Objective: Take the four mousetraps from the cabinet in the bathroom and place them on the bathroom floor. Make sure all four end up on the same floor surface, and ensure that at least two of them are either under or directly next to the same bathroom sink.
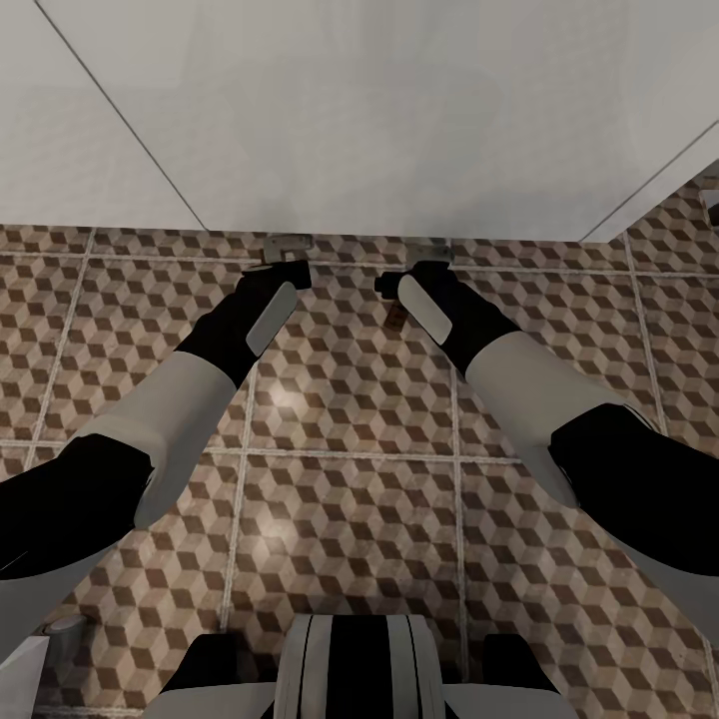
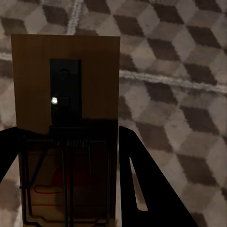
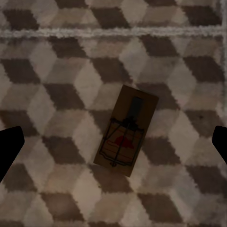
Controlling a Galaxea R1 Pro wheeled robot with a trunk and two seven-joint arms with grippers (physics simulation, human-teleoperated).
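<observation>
Wooden trap sits clamped in my left tool, hanging over the floor. A second trap lies flat on the tiles beneath my right tool, spread wide and empty. By my count, one is down, one in hand, two remaining.
</observation>
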